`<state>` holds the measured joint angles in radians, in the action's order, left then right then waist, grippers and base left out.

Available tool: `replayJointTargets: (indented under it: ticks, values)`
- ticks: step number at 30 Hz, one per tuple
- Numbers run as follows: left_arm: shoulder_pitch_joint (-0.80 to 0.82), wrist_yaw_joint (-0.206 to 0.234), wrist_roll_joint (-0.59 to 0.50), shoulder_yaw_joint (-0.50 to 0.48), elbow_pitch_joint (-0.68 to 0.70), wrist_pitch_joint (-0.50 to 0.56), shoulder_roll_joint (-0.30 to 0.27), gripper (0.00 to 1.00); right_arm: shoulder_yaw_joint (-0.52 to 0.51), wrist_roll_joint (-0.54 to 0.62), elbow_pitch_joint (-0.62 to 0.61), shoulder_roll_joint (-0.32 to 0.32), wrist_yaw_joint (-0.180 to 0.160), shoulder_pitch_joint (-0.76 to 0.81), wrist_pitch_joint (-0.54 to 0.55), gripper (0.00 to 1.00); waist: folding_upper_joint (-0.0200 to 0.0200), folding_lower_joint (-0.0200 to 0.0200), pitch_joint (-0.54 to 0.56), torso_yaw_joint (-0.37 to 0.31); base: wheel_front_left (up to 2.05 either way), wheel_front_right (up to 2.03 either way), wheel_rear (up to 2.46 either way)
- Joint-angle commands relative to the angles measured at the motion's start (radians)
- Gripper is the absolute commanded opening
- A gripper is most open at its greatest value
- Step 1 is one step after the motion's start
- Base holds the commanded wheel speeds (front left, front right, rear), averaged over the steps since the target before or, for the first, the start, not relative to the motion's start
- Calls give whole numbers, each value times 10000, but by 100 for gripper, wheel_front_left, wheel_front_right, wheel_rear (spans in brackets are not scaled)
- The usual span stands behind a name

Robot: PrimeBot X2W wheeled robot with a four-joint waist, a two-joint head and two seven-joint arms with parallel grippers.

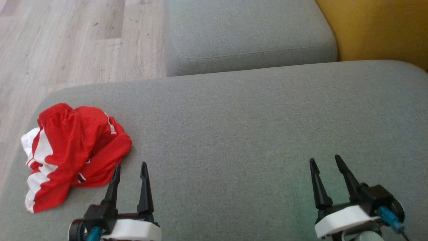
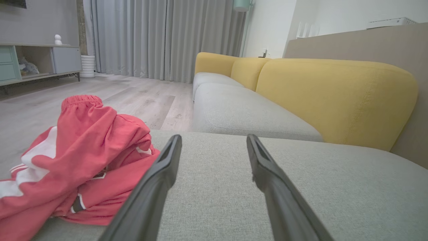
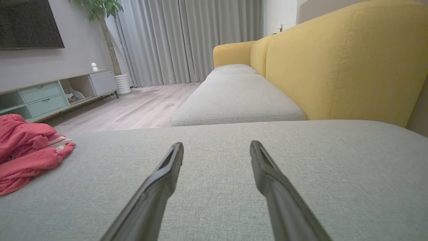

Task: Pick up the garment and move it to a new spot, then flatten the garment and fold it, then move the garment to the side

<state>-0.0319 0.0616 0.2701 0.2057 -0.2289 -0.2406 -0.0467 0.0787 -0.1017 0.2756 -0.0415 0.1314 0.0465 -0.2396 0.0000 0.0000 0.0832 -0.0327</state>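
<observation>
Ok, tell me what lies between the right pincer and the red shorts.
Mostly bare grey cushion. In the head view the open left pincer stands in that stretch, close beside the red shorts; the right pincer is across the seat.

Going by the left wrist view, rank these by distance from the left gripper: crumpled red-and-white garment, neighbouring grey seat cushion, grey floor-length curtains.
1. Crumpled red-and-white garment, just left of the left gripper.
2. Neighbouring grey seat cushion, ahead, slightly right.
3. Grey floor-length curtains, at the far wall.
</observation>
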Motion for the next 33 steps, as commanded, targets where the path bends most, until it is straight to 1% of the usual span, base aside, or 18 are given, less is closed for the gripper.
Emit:
replayJointTargets:
  ticks: [1,11,22,27,33]
  values:
    - [200,57,-328,-168,248,-195,-35,100,277,388,-326,-87,-7,-299,-204,100,0,0,39,-23,0,0,0]
    - [197,-40,26,-169,-216,-212,-35,100,164,451,-367,-87,-7,-228,-222,100,0,0,74,-22,0,0,0]
    - [307,-15,-96,-175,-341,-212,-35,100,66,461,-413,-87,-7,-201,-222,100,0,0,-2,168,0,0,0]
    - [398,132,-421,-234,-266,-212,-35,100,20,581,-422,-87,-7,-169,-222,100,0,0,-89,684,0,0,0]
    - [433,293,-857,-517,-156,-212,-35,100,-124,579,-425,-87,-7,-173,-222,100,0,0,-247,1852,0,0,0]
